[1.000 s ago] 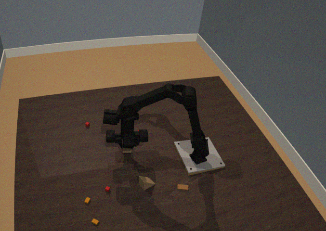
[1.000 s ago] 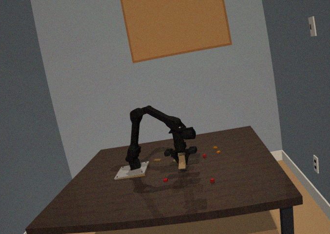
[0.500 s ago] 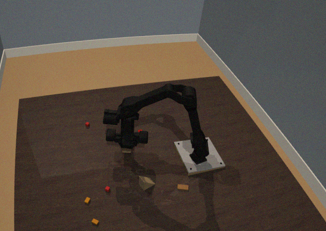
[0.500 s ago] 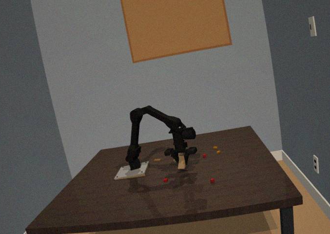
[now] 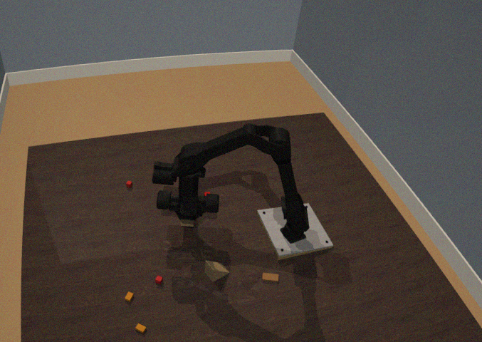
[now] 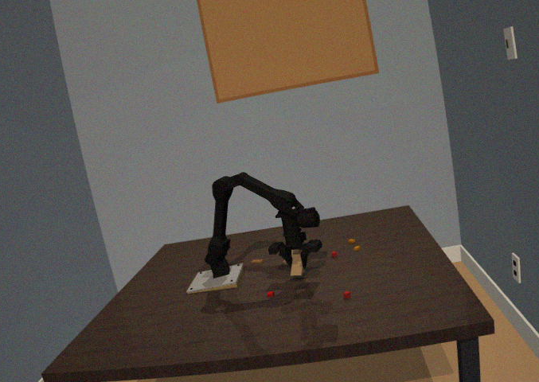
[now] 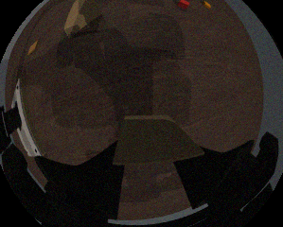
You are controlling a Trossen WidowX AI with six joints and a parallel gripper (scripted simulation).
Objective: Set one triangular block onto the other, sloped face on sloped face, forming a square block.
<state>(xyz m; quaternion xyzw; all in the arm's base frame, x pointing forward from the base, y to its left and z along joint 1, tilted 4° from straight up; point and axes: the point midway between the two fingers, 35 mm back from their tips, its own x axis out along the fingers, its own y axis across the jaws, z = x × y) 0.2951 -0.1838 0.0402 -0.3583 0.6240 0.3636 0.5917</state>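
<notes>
My gripper (image 6: 297, 260) (image 7: 147, 140) points down and is shut on one tan triangular block (image 5: 187, 223) (image 6: 296, 269) (image 7: 155, 139). The held block is in the air above the table, with its long pale face showing in the exterior view. The fingers hide much of it in the top view. The other tan triangular block (image 5: 216, 271) (image 7: 74, 18) lies on the table, nearer the top camera than the gripper and apart from it. It is mostly hidden behind the gripper in the exterior view.
Red cubes (image 5: 129, 184) (image 5: 159, 279) (image 6: 346, 294) (image 6: 270, 294) lie around the arm. Two small orange blocks (image 5: 129, 296) (image 5: 140, 328) lie beyond the loose triangular block. A brown-orange block (image 5: 270, 276) (image 6: 256, 261) (image 7: 33, 47) lies near the white base plate (image 5: 271, 236) (image 6: 197, 286).
</notes>
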